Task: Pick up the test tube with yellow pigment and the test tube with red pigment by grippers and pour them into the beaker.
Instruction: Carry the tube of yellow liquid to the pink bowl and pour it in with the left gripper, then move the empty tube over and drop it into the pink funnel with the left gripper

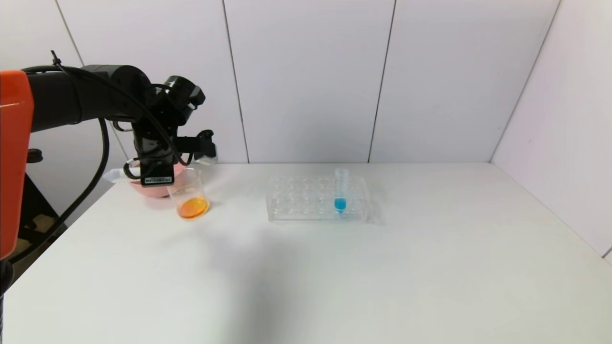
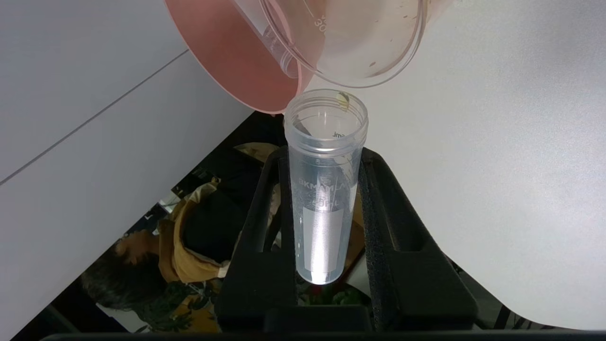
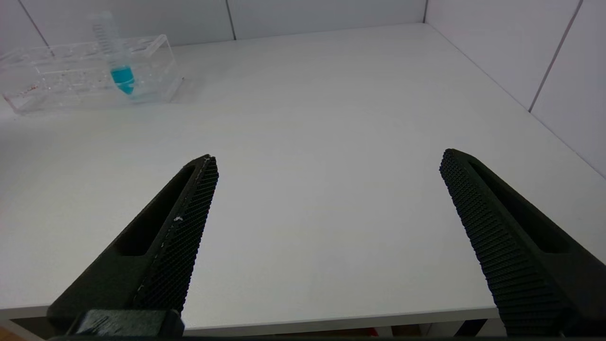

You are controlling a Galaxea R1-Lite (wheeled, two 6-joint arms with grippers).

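White table (image 1: 334, 277), beaker (image 1: 191, 196) of orange liquid, pink bowl (image 1: 143, 187) behind, clear tube rack (image 1: 306, 206) mid-table

Emptied clear plastic test tube (image 2: 325, 189) held beside the small clear glass beaker (image 1: 190, 195)

The tube shows only a faint yellow drop at its rim — its open mouth sits just beside the beaker's lip; the beaker holds a shallow orange pool — upright near the table's left edge.

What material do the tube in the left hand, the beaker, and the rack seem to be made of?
Tube in the left hand: likely plastic, slightly cloudy, with a threaded rim and printed label.
Beaker: clear and glossy, glass or plastic, holding orange liquid.
Rack: clear hard plastic, probably acrylic, with sharp see-through edges.
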